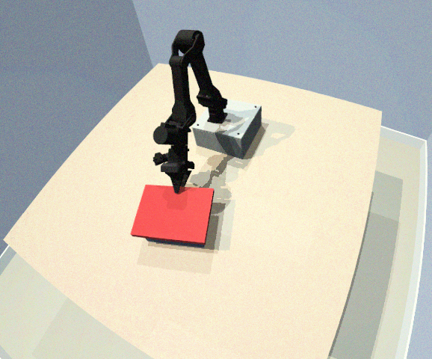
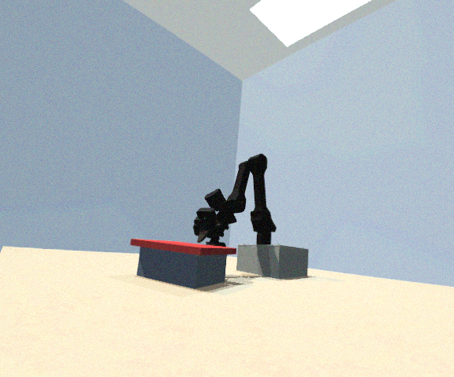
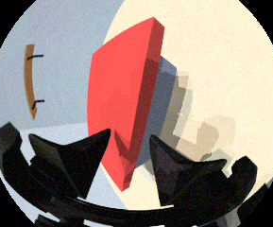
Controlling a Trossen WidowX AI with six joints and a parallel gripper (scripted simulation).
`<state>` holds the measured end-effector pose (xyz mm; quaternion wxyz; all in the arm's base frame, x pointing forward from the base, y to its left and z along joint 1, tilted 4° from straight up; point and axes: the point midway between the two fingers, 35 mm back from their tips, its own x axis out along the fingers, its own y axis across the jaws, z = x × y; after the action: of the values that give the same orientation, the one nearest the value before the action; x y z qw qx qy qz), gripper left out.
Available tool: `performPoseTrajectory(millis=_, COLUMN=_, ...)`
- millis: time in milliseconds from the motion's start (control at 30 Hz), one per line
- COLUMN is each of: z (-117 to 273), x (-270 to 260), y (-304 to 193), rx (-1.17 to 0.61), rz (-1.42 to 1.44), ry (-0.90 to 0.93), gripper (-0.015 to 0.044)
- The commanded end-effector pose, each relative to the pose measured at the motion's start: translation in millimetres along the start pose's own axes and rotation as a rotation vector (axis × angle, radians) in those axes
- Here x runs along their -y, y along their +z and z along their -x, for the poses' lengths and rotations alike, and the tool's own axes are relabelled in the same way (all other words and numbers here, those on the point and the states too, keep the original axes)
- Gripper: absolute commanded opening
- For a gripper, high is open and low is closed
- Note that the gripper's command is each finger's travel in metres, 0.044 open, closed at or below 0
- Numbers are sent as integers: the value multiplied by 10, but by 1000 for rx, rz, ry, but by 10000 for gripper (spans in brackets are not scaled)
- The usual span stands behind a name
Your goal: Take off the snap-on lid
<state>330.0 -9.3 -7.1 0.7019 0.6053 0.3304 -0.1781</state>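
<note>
The red lid (image 1: pixel 170 222) (image 2: pixel 166 244) (image 3: pixel 114 80) lies on top of the dark blue storage box (image 1: pixel 185 244) (image 2: pixel 170 265) (image 3: pixel 166 95) and overhangs its sides. The box stands on the table (image 1: pixel 285 232) (image 2: pixel 259 332) (image 3: pixel 245 71). My gripper (image 1: pixel 176 190) (image 2: pixel 208 239) (image 3: pixel 130 135) is open, its fingers partly apart, at the lid's edge on the side facing the arm's base. In the wrist view the near end of the lid shows between the two fingers, with no clear contact. In the exterior view the lid and box hide part of the space below the fingers.
The grey base block (image 1: pixel 228 143) (image 2: pixel 292 261) carries the arm and stands behind the box, apart from it. The arm reaches above the gap between them. A brown bar (image 3: pixel 28 78) shows at the left in the wrist view, away from the table.
</note>
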Motion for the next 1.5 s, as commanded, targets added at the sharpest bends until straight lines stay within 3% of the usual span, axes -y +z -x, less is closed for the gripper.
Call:
performPoseTrajectory(millis=0, z=-33, x=-43, y=19, rx=6, rz=-2, ry=11, gripper=235)
performPoseTrajectory(millis=533, z=-33, x=-43, y=19, rx=6, rz=-2, ry=11, gripper=128)
performPoseTrajectory(millis=700, z=-33, x=-43, y=19, rx=6, rz=-2, ry=11, gripper=0)
performPoseTrajectory(millis=1467, z=7, x=-56, y=3, rx=2, rz=2, ry=7, gripper=0)
